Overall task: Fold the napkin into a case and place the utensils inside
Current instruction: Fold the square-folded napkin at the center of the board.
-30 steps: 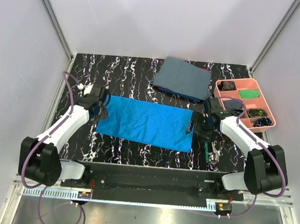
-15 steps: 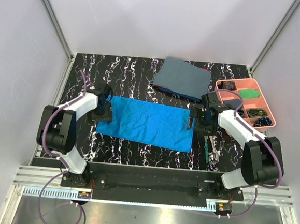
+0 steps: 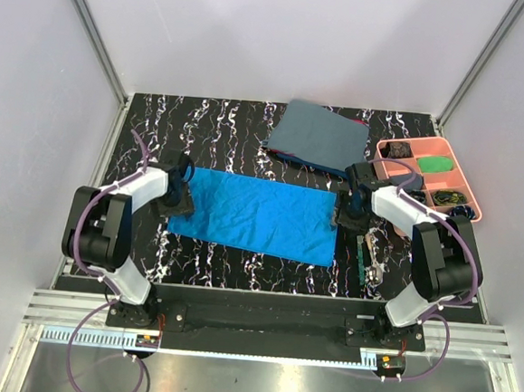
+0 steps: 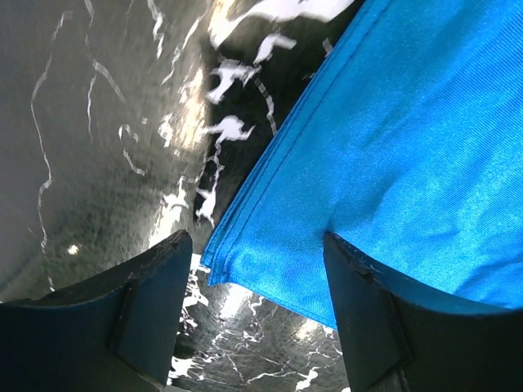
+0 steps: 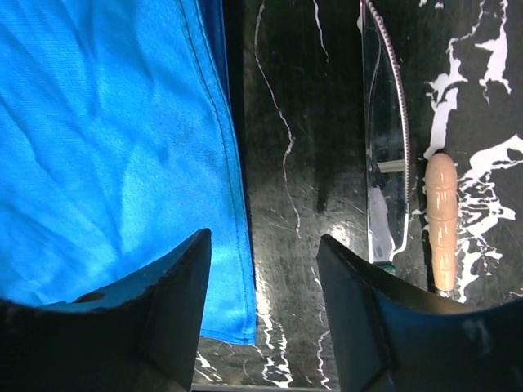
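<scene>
The bright blue napkin [image 3: 256, 215] lies flat on the table as a wide rectangle. My left gripper [image 3: 178, 196] is open at its left edge. In the left wrist view the gripper [image 4: 257, 306] straddles a layered corner of the napkin [image 4: 384, 147], with nothing gripped. My right gripper [image 3: 344, 212] is open at the napkin's right edge. In the right wrist view the gripper [image 5: 261, 314] straddles the napkin's hem [image 5: 122, 163]. The utensils [image 3: 369, 259] lie right of the napkin; a serrated knife blade [image 5: 384, 163] and a peach handle [image 5: 441, 220] show. No case is formed.
A larger dull grey-blue cloth [image 3: 319, 137] lies at the back centre. A pink compartment tray [image 3: 467, 189] with small items stands at the back right. The black marbled table [image 3: 222, 120] is walled by white panels on three sides.
The left arm has swung in and its gripper has come down onto the napkin's left edge. The right gripper has moved a little back along the right edge. The napkin has not moved.
</scene>
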### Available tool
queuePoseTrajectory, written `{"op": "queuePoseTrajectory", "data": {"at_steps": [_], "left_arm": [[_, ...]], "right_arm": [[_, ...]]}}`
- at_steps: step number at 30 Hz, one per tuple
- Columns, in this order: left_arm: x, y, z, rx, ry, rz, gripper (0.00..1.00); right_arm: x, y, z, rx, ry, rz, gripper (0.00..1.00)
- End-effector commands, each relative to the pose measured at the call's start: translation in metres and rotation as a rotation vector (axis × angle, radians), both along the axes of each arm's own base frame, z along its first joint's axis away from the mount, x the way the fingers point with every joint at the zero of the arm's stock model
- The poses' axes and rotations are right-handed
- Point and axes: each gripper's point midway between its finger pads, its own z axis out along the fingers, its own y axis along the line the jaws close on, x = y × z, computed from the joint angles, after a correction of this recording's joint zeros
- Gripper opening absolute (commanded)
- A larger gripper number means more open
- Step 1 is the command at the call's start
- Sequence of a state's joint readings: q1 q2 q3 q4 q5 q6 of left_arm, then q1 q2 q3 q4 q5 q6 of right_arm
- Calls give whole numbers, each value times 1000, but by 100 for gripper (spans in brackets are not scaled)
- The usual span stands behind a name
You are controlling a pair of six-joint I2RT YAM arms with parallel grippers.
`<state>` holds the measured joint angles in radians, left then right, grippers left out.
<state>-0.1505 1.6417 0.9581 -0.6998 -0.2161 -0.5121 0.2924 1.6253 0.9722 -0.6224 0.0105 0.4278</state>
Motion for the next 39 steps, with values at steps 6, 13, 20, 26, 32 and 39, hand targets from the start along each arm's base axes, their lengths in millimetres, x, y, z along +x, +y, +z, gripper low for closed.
{"op": "queuePoseTrajectory", "data": {"at_steps": [6,13,20,26,32,39], "left_arm": [[-13,2,20,-20,-69,78,69],[-3,-7,69,-87,-223,74,70],[5,-11,120,-126,-372,35,71],[8,-15,151,-156,-448,9,71],[6,-16,174,-163,-498,-8,72],[3,-14,184,-167,-519,-32,73]], "right_arm": [[19,15,-2,22,-59,-3,46],[15,21,-17,-27,-29,20,44],[2,17,-30,-127,24,19,51],[-8,20,-46,-202,74,40,51],[-6,31,-49,-200,89,36,32],[7,45,-47,-138,43,55,7]]}}
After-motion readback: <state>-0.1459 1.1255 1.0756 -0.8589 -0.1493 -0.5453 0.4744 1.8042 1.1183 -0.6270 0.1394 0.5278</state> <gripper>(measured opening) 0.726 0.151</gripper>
